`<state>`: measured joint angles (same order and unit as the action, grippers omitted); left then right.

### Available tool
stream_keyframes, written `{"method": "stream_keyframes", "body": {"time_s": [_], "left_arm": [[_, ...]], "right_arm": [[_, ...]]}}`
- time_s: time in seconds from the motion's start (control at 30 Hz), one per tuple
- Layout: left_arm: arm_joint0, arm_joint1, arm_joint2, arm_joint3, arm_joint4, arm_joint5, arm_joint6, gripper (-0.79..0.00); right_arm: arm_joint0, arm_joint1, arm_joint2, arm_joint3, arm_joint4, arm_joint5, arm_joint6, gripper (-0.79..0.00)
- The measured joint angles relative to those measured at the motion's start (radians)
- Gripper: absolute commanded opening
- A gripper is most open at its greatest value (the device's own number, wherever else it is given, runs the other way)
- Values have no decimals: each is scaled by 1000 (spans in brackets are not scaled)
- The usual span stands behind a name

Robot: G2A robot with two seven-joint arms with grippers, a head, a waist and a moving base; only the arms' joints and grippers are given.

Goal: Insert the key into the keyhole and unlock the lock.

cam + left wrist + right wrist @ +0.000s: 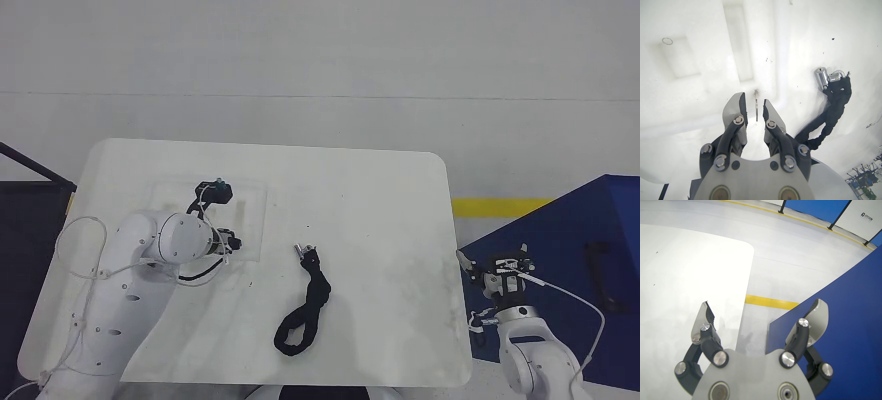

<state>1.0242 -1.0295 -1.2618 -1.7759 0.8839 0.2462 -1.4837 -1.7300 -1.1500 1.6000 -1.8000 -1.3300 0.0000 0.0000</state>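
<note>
A thin metal key [756,110] lies edge-on on the white tray [702,98], close to the tray's rim. My left gripper [754,106] is open, one finger on each side of the key and neither pad touching it. In the top view this gripper [231,241] sits over the tray's right part. The chrome lock [821,76] lies on the table beside the tray, keyhole end facing up, joined to a black cable [834,106]. The lock [303,250] and its looped cable [305,312] are near the table's middle. My right gripper [761,315] hangs open at the table's right edge [505,268].
The tray has shallow recesses; one holds a small metal ring [667,41]. A blue panel [838,313] stands just right of the right gripper. The white table [380,200] stretches bare behind and right of the lock. Yellow floor tape [498,206] runs past the table edge.
</note>
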Motion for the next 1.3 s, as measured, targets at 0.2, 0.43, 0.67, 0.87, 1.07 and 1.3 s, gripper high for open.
{"method": "stream_keyframes", "body": {"time_s": [0.2, 0.43, 0.67, 0.87, 1.07, 1.3], "left_arm": [[-9, -1, 15, 6, 11, 0, -11, -785], [-4, 2, 0, -5, 20, 15, -20, -785], [58, 20, -121, -111, -16, 7, -41, -785], [126, 29, -259, -178, -143, 3, 7, -785], [237, 29, -448, -128, -487, -118, 116, -785], [254, 35, -578, 130, -978, -381, 9, -785]], "right_arm": [[0, 0, 0, 0, 0, 0, 0, 0], [0, 0, 0, 0, 0, 0, 0, 0], [0, 0, 0, 0, 0, 0, 0, 0], [0, 0, 0, 0, 0, 0, 0, 0], [0, 0, 0, 0, 0, 0, 0, 0], [0, 0, 0, 0, 0, 0, 0, 0]]}}
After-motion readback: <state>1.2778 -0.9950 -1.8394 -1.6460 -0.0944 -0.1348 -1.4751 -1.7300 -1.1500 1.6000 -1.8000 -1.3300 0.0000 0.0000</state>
